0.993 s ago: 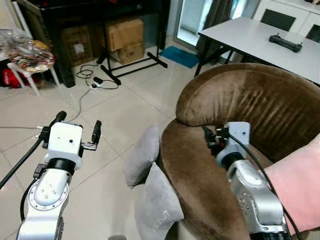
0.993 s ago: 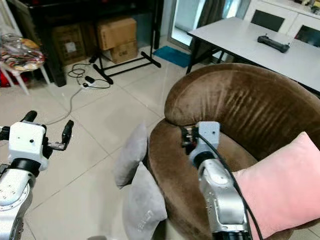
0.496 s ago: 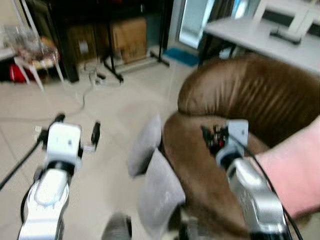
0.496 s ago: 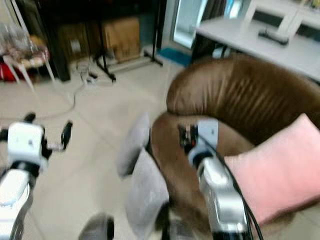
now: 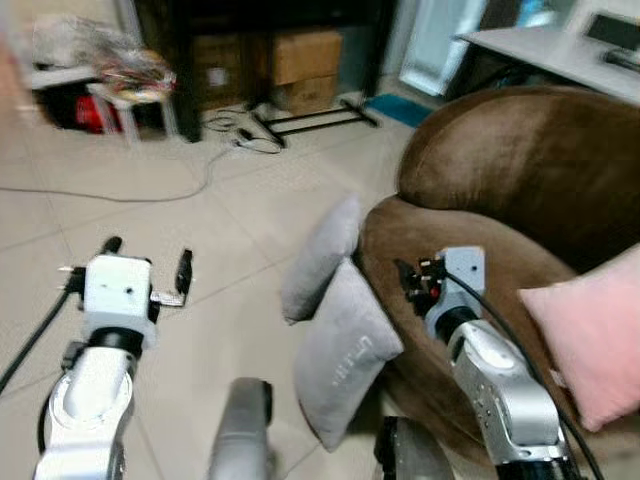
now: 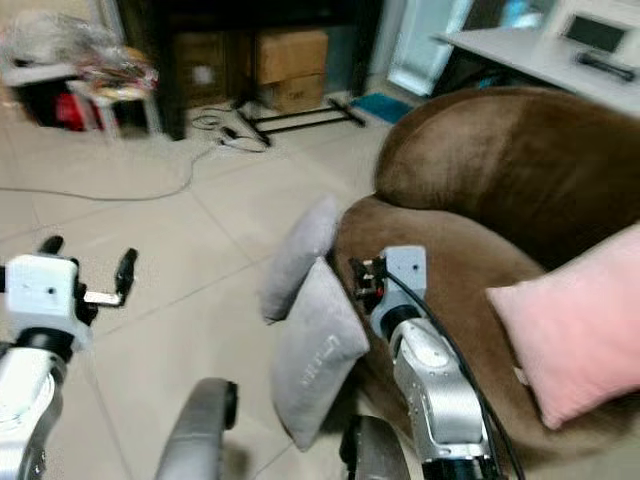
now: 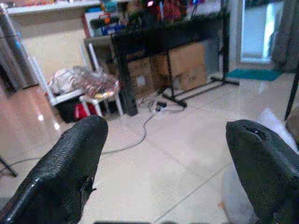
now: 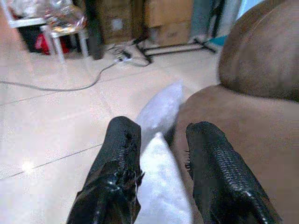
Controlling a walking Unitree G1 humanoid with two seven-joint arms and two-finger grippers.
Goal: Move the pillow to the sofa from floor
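Approaching: judging by the layout, the robot is closing in on the pillows, nothing grabbed yet.
Right gripper [image 8: 159, 175]: fingers a bit apart, holding nothing, hanging above the sofa's front edge and aimed at the nearer grey pillow [image 5: 345, 350].
Left gripper [image 5: 146, 268]: spread wide, empty, out over bare floor tiles [image 5: 200, 250], well apart from the pillows.
Task thing: nearer grey pillow stands on the floor leaning on the brown sofa [image 5: 520, 190]; a second grey pillow [image 5: 320, 258] sits just behind it, touching.
Already on sofa: pink pillow [image 5: 590, 335] on the seat.
Risk 1: both grey pillows overlap, so a sloppy pinch could snag both or topple the far one.
Risk 2: pillow is soft, so a shallow corner grip may slip mid-lift.
Farther back: cable [image 5: 150, 195] on the tiles, cardboard boxes [image 5: 305, 65] under a dark table.
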